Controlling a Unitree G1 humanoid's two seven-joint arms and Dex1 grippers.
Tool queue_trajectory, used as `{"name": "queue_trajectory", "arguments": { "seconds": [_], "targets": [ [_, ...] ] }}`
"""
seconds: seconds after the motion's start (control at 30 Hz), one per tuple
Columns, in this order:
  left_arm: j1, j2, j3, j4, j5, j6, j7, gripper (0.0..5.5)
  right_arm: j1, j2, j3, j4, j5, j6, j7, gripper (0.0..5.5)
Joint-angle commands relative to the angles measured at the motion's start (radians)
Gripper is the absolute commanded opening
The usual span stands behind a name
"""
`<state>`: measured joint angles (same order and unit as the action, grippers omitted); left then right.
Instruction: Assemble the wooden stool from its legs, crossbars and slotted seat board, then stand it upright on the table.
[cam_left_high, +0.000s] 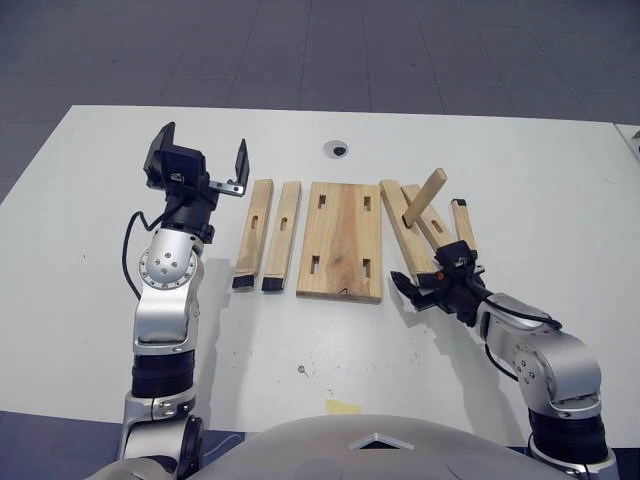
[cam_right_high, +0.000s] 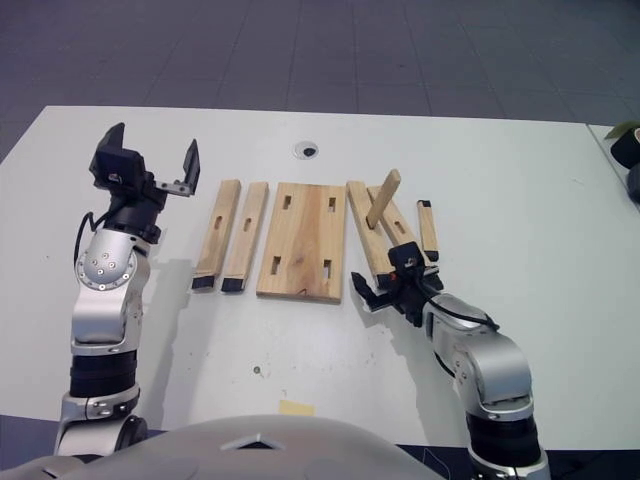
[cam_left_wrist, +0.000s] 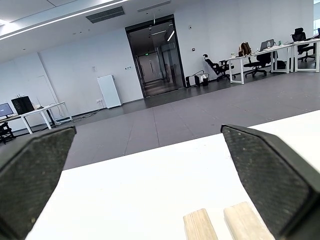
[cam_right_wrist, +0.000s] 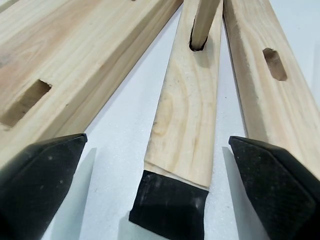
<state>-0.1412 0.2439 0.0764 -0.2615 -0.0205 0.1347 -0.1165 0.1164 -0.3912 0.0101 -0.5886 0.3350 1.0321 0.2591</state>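
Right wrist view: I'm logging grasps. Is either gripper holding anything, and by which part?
Neither holds anything. The right gripper is open, fingers flanking a leg at its black-capped end without touching; the left gripper is open.

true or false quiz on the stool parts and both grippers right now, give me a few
The seat board lies flat on the table. True.
A crossbar stands in one leg's slot. True.
The left gripper holds a leg. False: it is open and empty, raised above the table.
The right gripper is shut. False: it is open, straddling that leg's black-capped end.
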Motion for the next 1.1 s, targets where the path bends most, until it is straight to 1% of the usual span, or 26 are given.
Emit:
{"name": "queue_trajectory", "arguments": {
  "seconds": [0.03, 0.17, 0.33, 0.5, 0.53, 0.63, 0.77, 0.87, 1.0, 1.1],
  "targets": [
    [0.008, -0.004, -0.005, 0.000, 0.011, 0.009, 0.001, 5.40, -0.009, -0.032, 0.026, 0.001, -0.045, -0.027, -0.010, 4.63],
    [0.009, -0.003, -0.015, -0.003, 0.016, 0.012, 0.000, 5.40, -0.020, -0.019, 0.026, 0.012, -0.059, -0.032, -0.015, 3.96],
    [0.009, -0.008, -0.026, -0.009, 0.022, 0.013, 0.002, 5.40, -0.025, -0.016, 0.031, 0.017, -0.070, -0.034, -0.013, 3.25],
    [0.018, -0.012, -0.045, -0.043, 0.043, 0.026, 0.007, 5.40, -0.008, -0.045, 0.041, 0.052, -0.096, -0.047, 0.000, 2.35],
    [0.020, -0.016, -0.049, -0.053, 0.047, 0.030, 0.010, 5.40, -0.005, -0.051, 0.039, 0.060, -0.101, -0.053, 0.004, 2.25],
    [0.030, -0.021, -0.048, -0.066, 0.053, 0.035, 0.019, 5.40, -0.017, -0.062, 0.044, 0.070, -0.108, -0.079, 0.019, 2.06],
    [0.029, -0.026, -0.048, -0.068, 0.056, 0.039, 0.020, 5.40, -0.032, -0.057, 0.037, 0.099, -0.122, -0.160, 0.031, 2.06],
    [-0.014, -0.041, -0.020, -0.063, 0.019, 0.052, 0.020, 5.40, -0.092, -0.001, -0.013, 0.148, -0.124, -0.295, 0.005, 2.05],
    [-0.111, -0.055, 0.039, -0.057, -0.087, 0.104, 0.011, 5.40, -0.189, 0.075, -0.078, 0.211, -0.120, -0.484, -0.037, 2.05],
    [-0.176, -0.037, 0.071, -0.048, -0.144, 0.140, -0.009, 5.40, -0.228, 0.112, -0.093, 0.238, -0.128, -0.600, -0.057, 2.05]
  ]
}}
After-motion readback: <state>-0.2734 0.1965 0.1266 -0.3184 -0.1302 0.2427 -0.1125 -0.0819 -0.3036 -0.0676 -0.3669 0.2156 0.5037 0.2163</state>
